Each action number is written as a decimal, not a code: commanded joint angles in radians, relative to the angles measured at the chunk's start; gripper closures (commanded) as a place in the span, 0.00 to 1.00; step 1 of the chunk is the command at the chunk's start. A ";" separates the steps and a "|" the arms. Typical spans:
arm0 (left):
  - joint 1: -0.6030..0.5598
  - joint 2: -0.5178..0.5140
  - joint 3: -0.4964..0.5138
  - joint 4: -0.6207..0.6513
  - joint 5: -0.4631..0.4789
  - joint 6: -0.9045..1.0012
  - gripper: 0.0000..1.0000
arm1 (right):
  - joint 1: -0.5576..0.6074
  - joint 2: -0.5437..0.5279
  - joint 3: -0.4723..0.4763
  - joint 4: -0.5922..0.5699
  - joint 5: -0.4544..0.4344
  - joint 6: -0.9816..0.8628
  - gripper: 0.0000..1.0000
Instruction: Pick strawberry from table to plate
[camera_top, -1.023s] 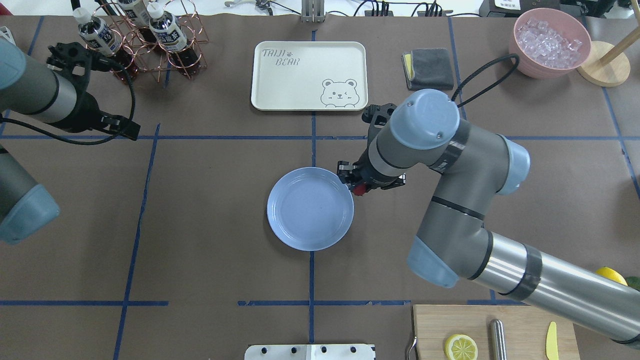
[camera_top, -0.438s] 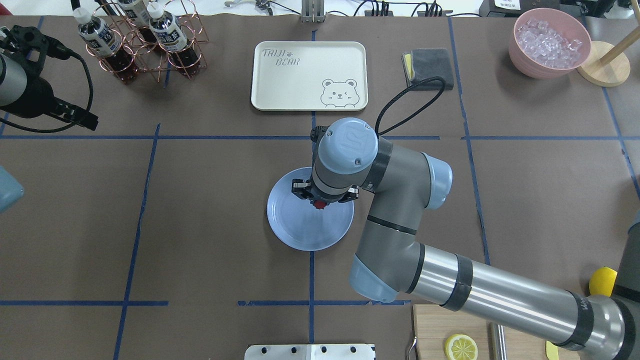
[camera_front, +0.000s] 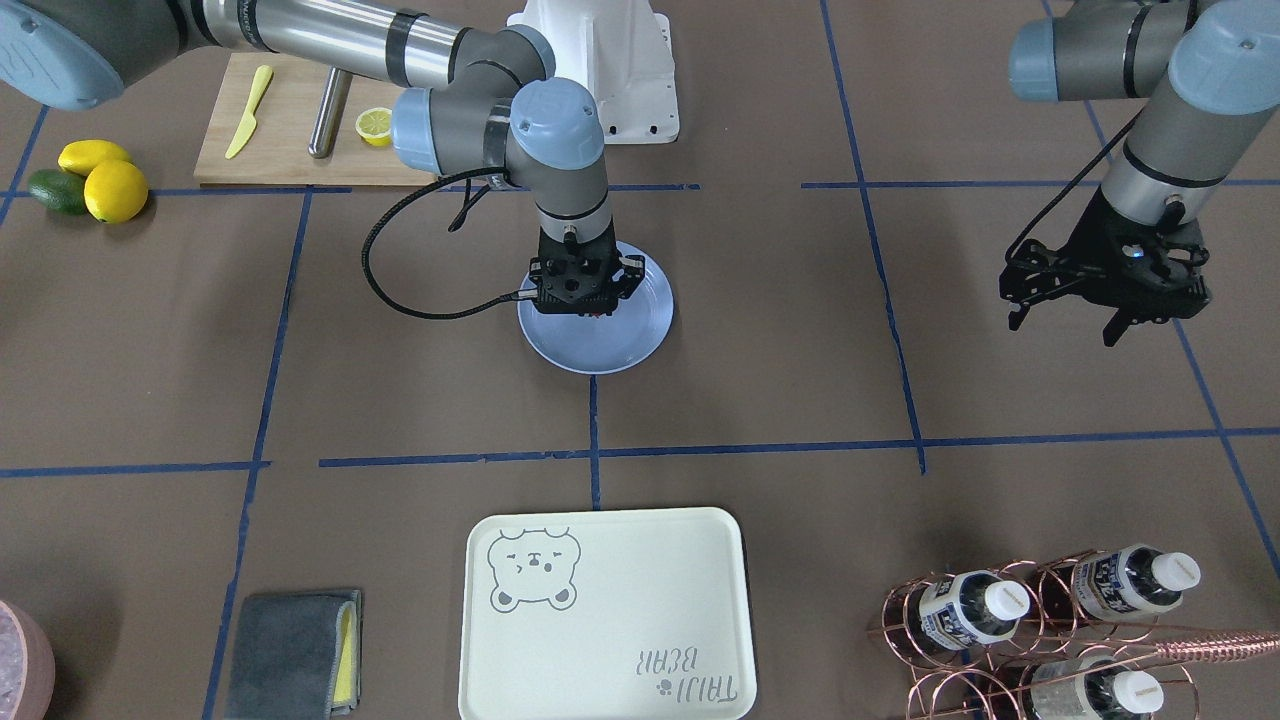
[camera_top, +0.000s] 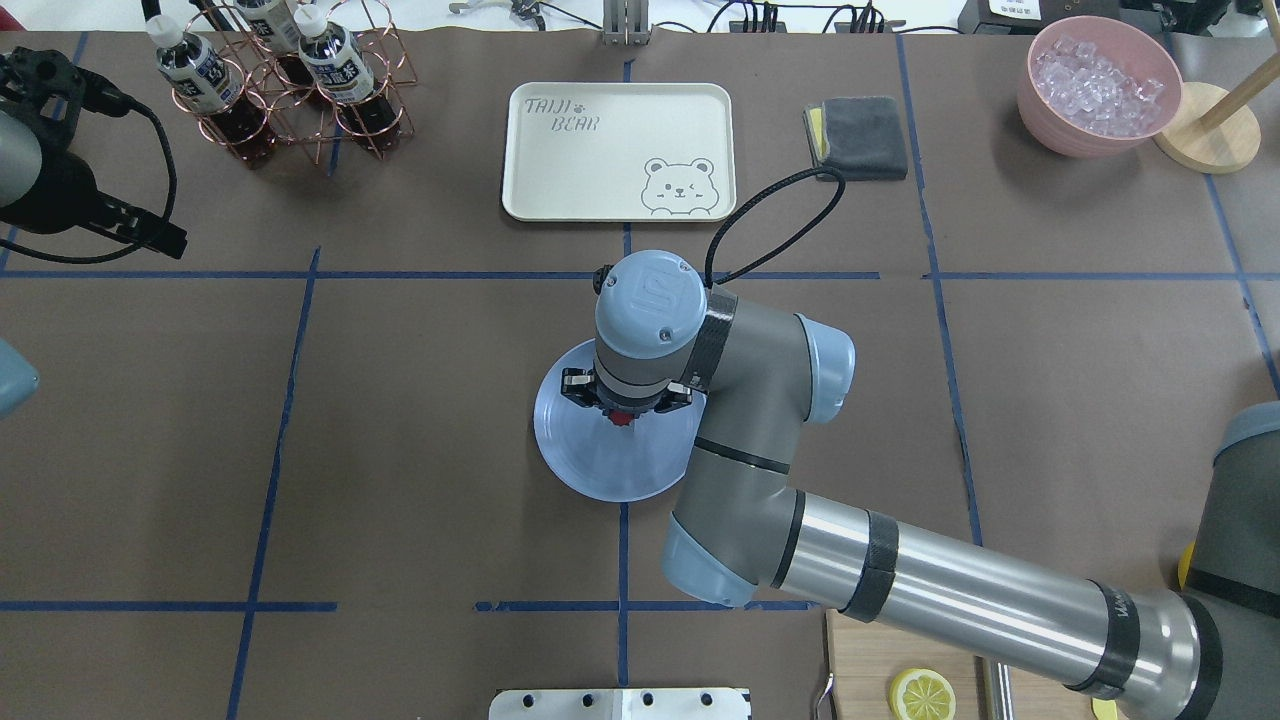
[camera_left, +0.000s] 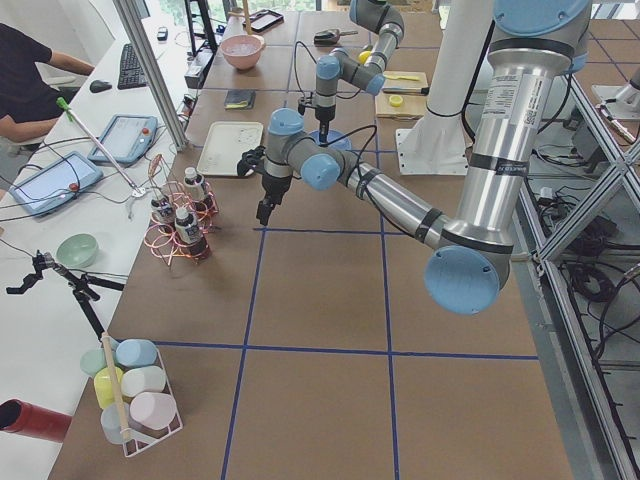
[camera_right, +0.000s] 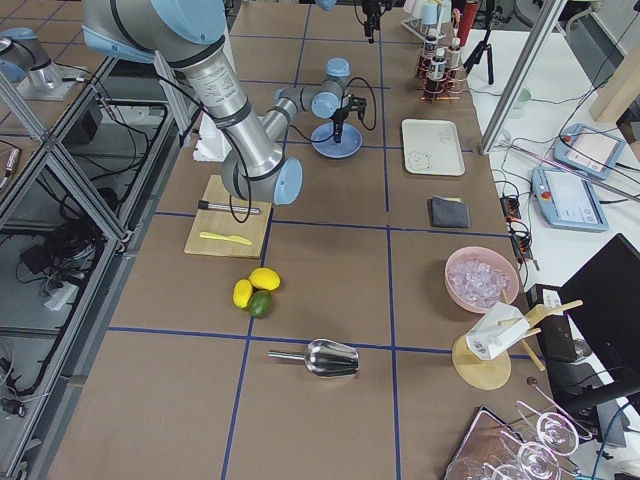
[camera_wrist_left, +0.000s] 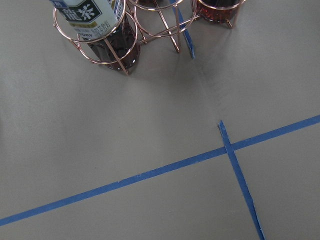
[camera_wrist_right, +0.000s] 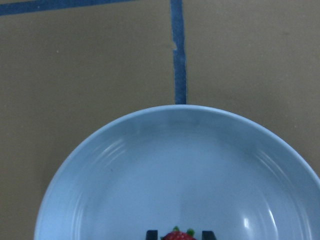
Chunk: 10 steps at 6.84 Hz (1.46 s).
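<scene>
The light-blue plate lies at the middle of the brown table. My right gripper points straight down over the plate's middle, shut on the small red strawberry. In the right wrist view the strawberry shows at the bottom edge between two dark fingertips, above the plate's floor. Whether the berry touches the plate I cannot tell. My left gripper hangs open and empty over bare table far off at the robot's left, near the bottle rack.
A cream bear tray and a grey cloth lie beyond the plate. A pink bowl of ice is at the far right. A cutting board with a lemon half sits near the robot; lemons and an avocado lie beside it.
My right arm carried the strawberry leftward from beside the plate's right rim to over its middle. The left arm drew back toward the left edge.
</scene>
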 joint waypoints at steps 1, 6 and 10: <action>-0.005 0.001 0.001 0.000 0.000 -0.001 0.00 | -0.003 0.000 -0.005 0.001 0.001 0.002 0.36; -0.079 0.023 0.009 0.003 -0.027 0.081 0.00 | 0.081 -0.022 0.163 -0.097 0.017 0.040 0.00; -0.392 0.086 0.156 0.093 -0.200 0.542 0.00 | 0.387 -0.278 0.439 -0.283 0.202 -0.361 0.00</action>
